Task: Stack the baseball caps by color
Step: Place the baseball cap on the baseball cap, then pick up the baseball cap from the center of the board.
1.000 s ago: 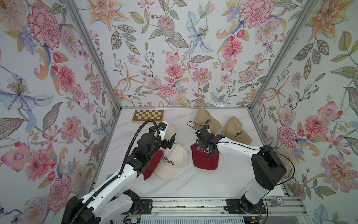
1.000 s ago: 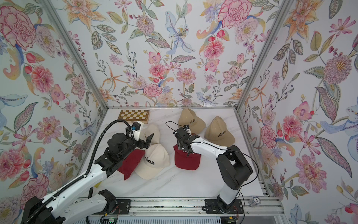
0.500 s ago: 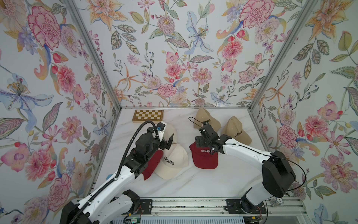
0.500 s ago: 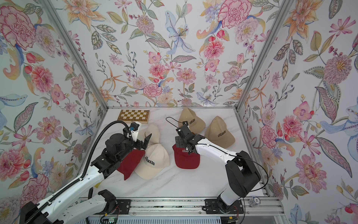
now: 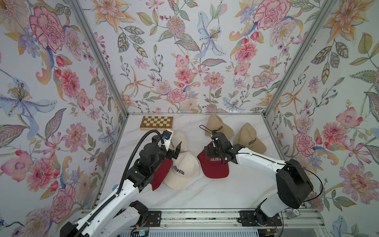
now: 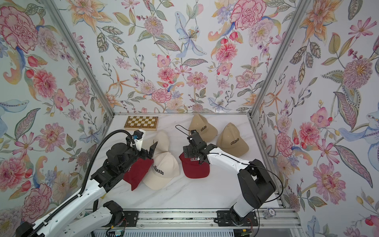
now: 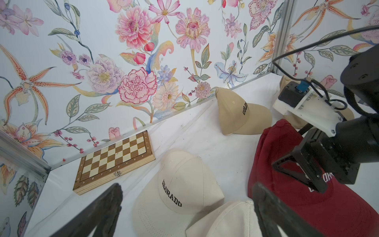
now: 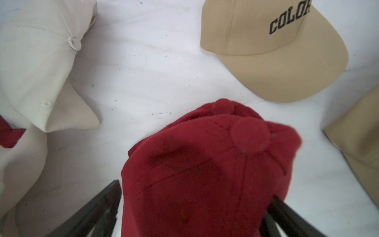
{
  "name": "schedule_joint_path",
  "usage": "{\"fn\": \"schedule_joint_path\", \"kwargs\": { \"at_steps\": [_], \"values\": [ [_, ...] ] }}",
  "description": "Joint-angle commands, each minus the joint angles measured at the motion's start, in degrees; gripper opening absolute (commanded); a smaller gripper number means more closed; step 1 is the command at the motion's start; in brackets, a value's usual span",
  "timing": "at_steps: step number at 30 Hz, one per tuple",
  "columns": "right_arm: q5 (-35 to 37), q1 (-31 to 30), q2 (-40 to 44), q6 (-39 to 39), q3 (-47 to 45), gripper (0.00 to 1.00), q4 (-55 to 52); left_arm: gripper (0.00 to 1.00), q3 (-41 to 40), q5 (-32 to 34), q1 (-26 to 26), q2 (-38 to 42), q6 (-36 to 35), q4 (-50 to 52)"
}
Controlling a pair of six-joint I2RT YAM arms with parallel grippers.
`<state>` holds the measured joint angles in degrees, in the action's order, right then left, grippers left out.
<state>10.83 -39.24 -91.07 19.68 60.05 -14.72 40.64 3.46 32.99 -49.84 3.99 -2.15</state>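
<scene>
In both top views the red stack (image 5: pixel 215 168) lies at the centre of the table (image 5: pixel 205 195). The right gripper (image 5: pixel 211 152) is down over its crown, jaws spread. Left of centre, the left red cap (image 5: pixel 161 174) touches the front cream cap (image 5: pixel 184 170). The left gripper (image 5: pixel 175 150) hangs above them, jaws spread, holding nothing. The rear cream cap (image 5: pixel 180 139) lies just behind. The rear tan cap (image 5: pixel 217 125) and right tan cap (image 5: pixel 249 137) lie upper right of centre, the chessboard (image 5: pixel 156 122) upper left at the wall. Left wrist view: jaws wide apart at the lower edge, rear cream cap (image 7: pixel 180 184) between them and beyond. Right wrist view: jaws spread either side of the red stack (image 8: pixel 205 174), pinching nothing visibly. Two crown buttons show.
</scene>
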Motion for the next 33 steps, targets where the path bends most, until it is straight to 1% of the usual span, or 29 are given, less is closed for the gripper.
{"fn": "schedule_joint_path", "kwargs": {
  "at_steps": [1,5,10,12,14,16,19,24,28,33],
  "values": [
    [-1.00,-0.39,0.69,-0.97,2.75,0.99,-0.83,1.00,0.61,1.53,0.22,1.95,1.02,2.60],
    [1.03,-0.32,2.55,-1.73,4.42,0.99,-4.35,1.00,0.98,3.56,0.14,4.21,1.50,6.10],
    [3.46,-0.13,8.10,-2.42,7.76,0.99,-10.67,1.00,2.07,7.63,0.07,7.94,2.70,14.02],
    [1.70,-0.27,10.54,-1.72,8.98,0.99,-12.35,1.00,3.11,8.99,0.16,8.98,3.58,17.69],
    [-2.40,-0.96,13.25,0.16,9.07,0.99,-11.89,1.00,3.85,10.42,0.08,9.95,4.46,21.29],
    [-8.88,-2.50,15.52,3.44,7.78,0.99,-8.79,1.00,4.67,11.33,0.13,10.92,5.11,24.60],
    [-15.96,-6.62,17.68,9.17,4.70,0.99,-2.15,1.00,5.32,12.52,0.14,11.84,6.06,28.22],
    [-19.66,-14.78,18.08,16.07,0.11,0.99,7.95,1.00,3.31,12.60,0.07,14.17,6.99,29.02],
    [-24.23,-17.39,15.89,21.10,-4.39,0.99,17.00,1.00,1.73,11.83,0.01,15.55,7.68,28.59],
    [-28.69,-19.58,10.90,26.37,-8.71,0.99,29.06,1.00,1.28,11.85,-0.03,17.19,7.79,28.43]
  ]
}}
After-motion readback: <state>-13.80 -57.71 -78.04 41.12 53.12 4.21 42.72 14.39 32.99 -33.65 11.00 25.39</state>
